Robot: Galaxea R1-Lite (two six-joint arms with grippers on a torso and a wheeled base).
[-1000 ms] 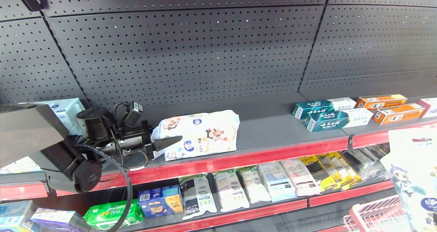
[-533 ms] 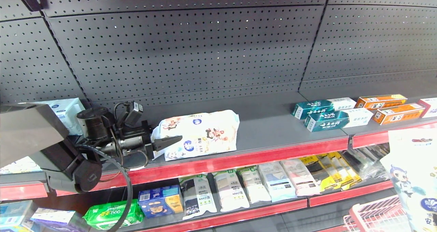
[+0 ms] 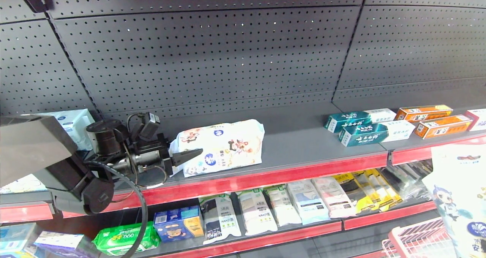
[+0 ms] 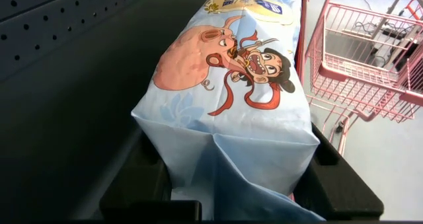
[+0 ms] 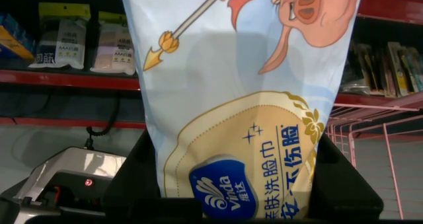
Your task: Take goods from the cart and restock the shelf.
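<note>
A white cartoon-printed tissue pack [image 3: 220, 146] lies on the grey shelf [image 3: 300, 140] near its red front edge. My left gripper [image 3: 186, 157] is shut on the pack's left end. In the left wrist view the pack [image 4: 231, 98] sits squeezed between the two black fingers [image 4: 135, 184], with the gripper [image 4: 231, 181] around its near end. A second pack of the same kind [image 3: 461, 197] hangs at the right edge of the head view. My right gripper [image 5: 241, 184] is shut on this second pack [image 5: 238, 85], holding it upright in front of the lower shelves.
Teal toothpaste boxes [image 3: 364, 127] and orange boxes [image 3: 433, 119] lie at the shelf's right. Another white pack [image 3: 72, 123] sits at the far left. Packets [image 3: 303, 203] fill the shelf below. A pink cart [image 3: 421, 239] stands at the lower right. Bare shelf lies between pack and toothpaste.
The pack in my left gripper has shifted slightly up and back on the shelf. The pack in my right gripper sits a little lower in the head view.
</note>
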